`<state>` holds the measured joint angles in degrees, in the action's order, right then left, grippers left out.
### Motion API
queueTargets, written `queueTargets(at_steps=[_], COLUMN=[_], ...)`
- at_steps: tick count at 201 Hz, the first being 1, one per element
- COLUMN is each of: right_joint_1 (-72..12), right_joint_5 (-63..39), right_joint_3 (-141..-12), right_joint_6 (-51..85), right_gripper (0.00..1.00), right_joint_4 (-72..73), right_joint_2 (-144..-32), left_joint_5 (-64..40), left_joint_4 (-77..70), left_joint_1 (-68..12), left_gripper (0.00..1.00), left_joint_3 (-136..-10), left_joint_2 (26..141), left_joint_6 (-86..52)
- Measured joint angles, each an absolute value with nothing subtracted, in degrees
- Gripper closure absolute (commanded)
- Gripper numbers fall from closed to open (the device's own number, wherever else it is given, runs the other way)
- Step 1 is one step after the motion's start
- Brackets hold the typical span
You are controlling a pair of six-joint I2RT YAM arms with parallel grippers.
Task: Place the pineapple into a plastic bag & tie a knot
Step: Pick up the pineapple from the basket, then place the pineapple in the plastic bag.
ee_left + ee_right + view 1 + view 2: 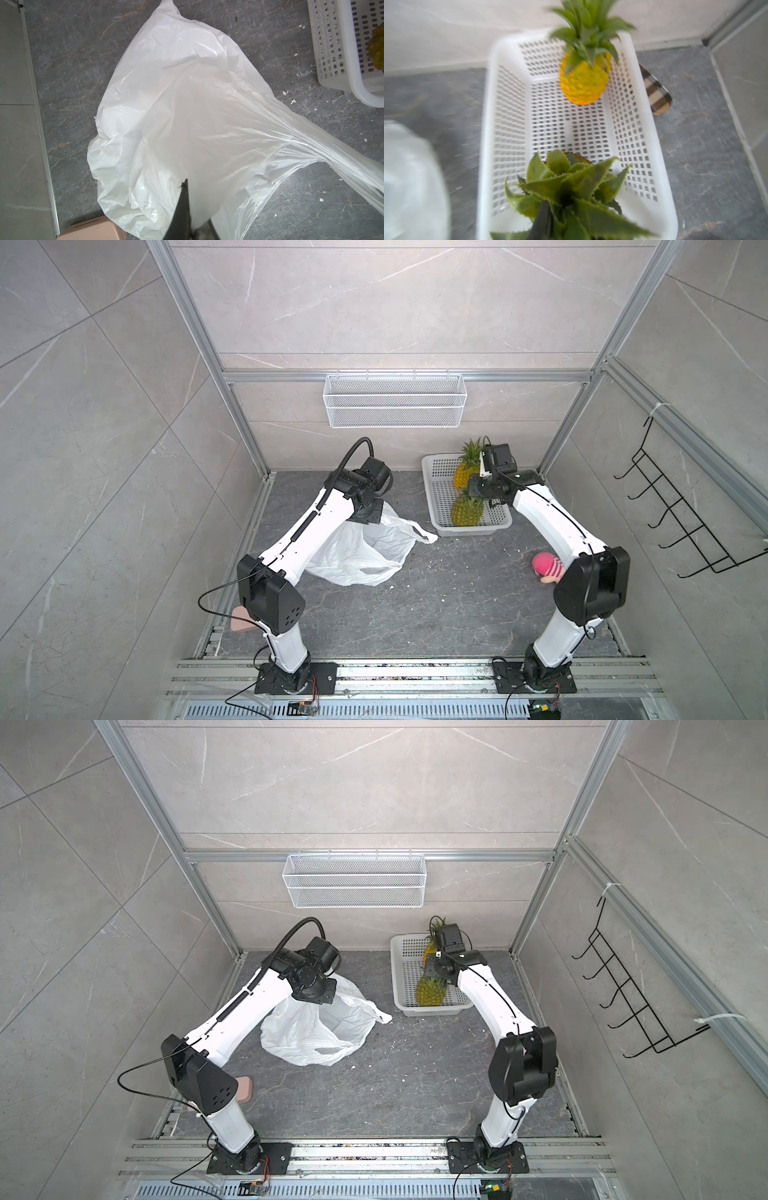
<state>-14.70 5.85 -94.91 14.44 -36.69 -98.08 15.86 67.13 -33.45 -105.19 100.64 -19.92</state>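
The white plastic bag (361, 556) (316, 1031) lies crumpled on the dark table. My left gripper (194, 209) is shut on its edge and holds that side up, with film stretched taut from the jaws. One loop handle (422, 533) lies toward the basket. No knot is in view. Two pineapples are in the white perforated basket (436, 472) (508, 124): a yellow one (463, 475) (584, 83) at the far end and a greener pineapple (467, 512) (431, 992) at the near end. My right gripper (478, 497) (556, 218) is shut on the near pineapple's leafy crown (571, 182).
A pink striped plush toy (548, 566) lies by the right arm. A pink block (241, 620) (93, 230) sits near the left arm's base. A checked object (656, 93) lies to the right of the basket. A wire basket (395, 400) hangs on the back wall and a black hook rack (673, 510) on the right wall.
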Motion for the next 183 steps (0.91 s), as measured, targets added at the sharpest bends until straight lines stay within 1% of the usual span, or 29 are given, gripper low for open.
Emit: queueTargets(at_steps=[43,70,94,108,136,159,183], right_joint_1=[-16.16,-21.58,-26.17,-28.29,-32.16,-34.68,-36.80], right_joint_5=[-8.71,-14.96,-19.84,-20.21,-18.55,-15.66,-11.25], right_joint_3=[-94.15,-92.49,-89.65,-87.31,-78.52,-70.81,-66.52], right_joint_6=[15.94,18.06,19.90,20.45,21.02,21.04,20.97], right_gripper=[1.00,1.00,1.00,1.00,1.00,1.00,1.00], right_joint_4=[-34.87,-31.99,-30.17,-29.41,-26.39,-22.87,-18.13], right_joint_2=[-82.30,-75.24,-71.92,-70.74,-68.73,-68.75,-70.37], left_joint_5=[12.75,11.46,11.14,10.55,9.74,7.99,5.15], left_joint_4=[66.04,65.87,65.91,65.78,65.91,65.93,65.69], left_joint_1=[-32.62,-32.36,-32.01,-31.81,-31.73,-31.73,-31.73], left_gripper=[1.00,1.00,1.00,1.00,1.00,1.00,1.00], left_joint_3=[-105.19,-105.23,-106.10,-106.34,-107.42,-108.57,-109.08], left_joint_2=[100.64,100.79,101.56,101.75,101.75,101.75,101.73], left_joint_6=[-19.92,-19.94,-19.94,-19.97,-20.05,-20.45,-20.95])
